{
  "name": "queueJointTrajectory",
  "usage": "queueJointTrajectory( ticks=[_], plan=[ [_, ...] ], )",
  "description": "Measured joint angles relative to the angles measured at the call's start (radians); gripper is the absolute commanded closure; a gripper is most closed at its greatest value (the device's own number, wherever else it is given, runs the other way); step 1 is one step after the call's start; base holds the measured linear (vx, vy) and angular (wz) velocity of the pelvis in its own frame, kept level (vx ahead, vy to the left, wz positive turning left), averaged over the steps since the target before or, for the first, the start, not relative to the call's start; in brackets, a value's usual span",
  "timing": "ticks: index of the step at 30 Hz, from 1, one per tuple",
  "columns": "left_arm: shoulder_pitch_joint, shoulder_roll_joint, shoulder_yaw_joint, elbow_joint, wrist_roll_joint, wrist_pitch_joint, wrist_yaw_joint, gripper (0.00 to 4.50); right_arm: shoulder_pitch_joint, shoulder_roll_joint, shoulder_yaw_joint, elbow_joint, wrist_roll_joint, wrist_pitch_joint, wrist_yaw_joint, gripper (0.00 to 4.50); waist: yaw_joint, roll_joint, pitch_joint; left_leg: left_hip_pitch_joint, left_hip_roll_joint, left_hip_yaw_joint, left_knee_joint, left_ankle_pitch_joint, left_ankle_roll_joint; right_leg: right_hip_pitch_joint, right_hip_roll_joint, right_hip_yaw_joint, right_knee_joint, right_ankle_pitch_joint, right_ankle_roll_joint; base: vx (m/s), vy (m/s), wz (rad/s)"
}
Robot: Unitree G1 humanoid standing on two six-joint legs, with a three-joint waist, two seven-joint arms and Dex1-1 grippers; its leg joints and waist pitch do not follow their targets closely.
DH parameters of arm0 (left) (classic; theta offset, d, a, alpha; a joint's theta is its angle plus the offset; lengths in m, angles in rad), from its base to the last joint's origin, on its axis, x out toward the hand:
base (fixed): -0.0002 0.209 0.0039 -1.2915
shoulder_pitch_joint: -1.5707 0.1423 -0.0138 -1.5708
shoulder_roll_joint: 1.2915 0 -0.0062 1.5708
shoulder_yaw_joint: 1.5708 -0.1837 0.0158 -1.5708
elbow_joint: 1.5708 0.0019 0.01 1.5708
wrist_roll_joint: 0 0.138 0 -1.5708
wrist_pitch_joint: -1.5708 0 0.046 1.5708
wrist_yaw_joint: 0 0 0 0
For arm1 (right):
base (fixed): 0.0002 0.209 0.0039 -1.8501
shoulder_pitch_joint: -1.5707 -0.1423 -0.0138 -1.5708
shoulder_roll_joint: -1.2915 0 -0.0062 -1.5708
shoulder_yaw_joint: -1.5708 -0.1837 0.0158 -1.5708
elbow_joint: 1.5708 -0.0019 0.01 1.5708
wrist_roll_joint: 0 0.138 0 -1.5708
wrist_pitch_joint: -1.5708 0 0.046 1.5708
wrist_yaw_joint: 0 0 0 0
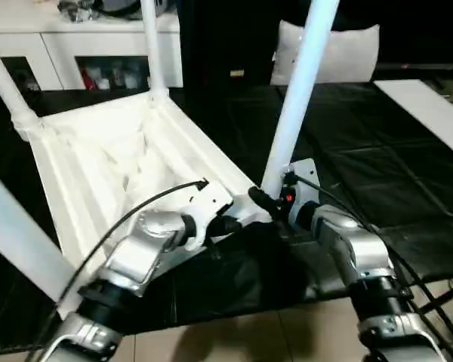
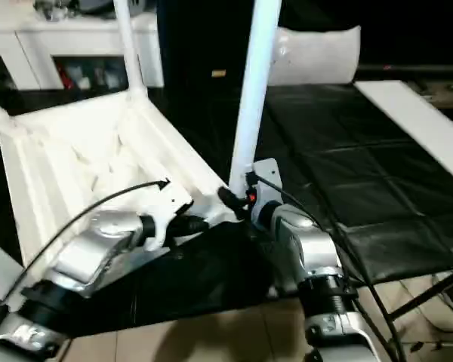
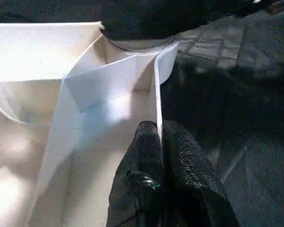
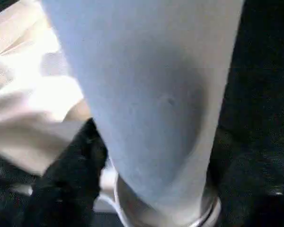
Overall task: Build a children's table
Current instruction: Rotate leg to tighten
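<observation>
The white table top (image 1: 98,166) lies upside down on a black mat, its ribbed underside facing up. Three white legs stand in its far and left corner sockets. Another leg (image 1: 298,90) rises from the near right corner socket, tilted slightly right. My right gripper (image 1: 270,197) sits at the very base of this leg (image 4: 156,94), right by the socket. My left gripper (image 3: 159,137) is shut on the thin near rim (image 3: 157,94) of the table top, just left of that corner.
A white cabinet with shelves (image 1: 83,45) stands behind at the left. A white cushion (image 1: 328,53) lies at the back, and a white board (image 1: 430,113) lies at the right. The black mat (image 1: 362,173) ends at a tiled floor (image 1: 249,332) near me.
</observation>
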Motion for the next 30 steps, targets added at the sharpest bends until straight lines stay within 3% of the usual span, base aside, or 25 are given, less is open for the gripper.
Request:
queueJointTrajectory(
  ticks=[8,12,15,16,30],
  plan=[
    [0.032,0.11,-0.013,0.007,-0.026,-0.12,-0.164,4.5,0.037,-0.199,0.045,-0.053,0.027,-0.04,0.314,0.21,0.02,0.001,0.001,0.009,0.0,0.001,0.002,0.003,-0.004,0.008,0.002,0.0,0.001,0.001,0.002,0.0,0.0,0.0],
    [0.037,0.177,-0.033,0.012,-0.045,-0.178,-0.277,4.5,0.06,-0.298,0.092,-0.084,0.05,-0.08,0.489,0.21,0.031,0.001,0.001,0.015,0.001,-0.001,0.001,0.002,-0.005,0.017,0.003,-0.001,-0.008,0.003,0.005,0.0,0.0,0.0],
    [0.038,0.209,-0.04,0.012,-0.045,-0.209,-0.332,4.5,0.056,-0.309,0.093,-0.08,0.063,-0.098,0.559,0.21,0.039,0.0,0.001,0.015,0.0,-0.001,0.0,0.002,-0.004,0.021,0.003,0.0,-0.013,0.005,0.007,0.0,0.0,0.0],
    [0.038,0.216,-0.048,0.011,-0.044,-0.225,-0.347,4.5,0.05,-0.308,0.104,-0.075,0.063,-0.107,0.585,0.47,0.042,-0.001,0.0,0.014,-0.002,-0.002,0.0,0.001,-0.003,0.021,0.002,0.001,-0.013,0.005,0.007,0.0,0.0,0.0],
    [0.036,0.245,-0.083,0.009,-0.045,-0.289,-0.44,4.5,0.02,-0.302,0.193,-0.022,0.067,-0.131,0.764,1.63,0.053,-0.002,0.0,0.014,-0.002,-0.001,0.001,0.0,0.002,0.021,0.002,0.002,-0.013,0.004,0.007,0.0,0.0,0.0]
  ],
)
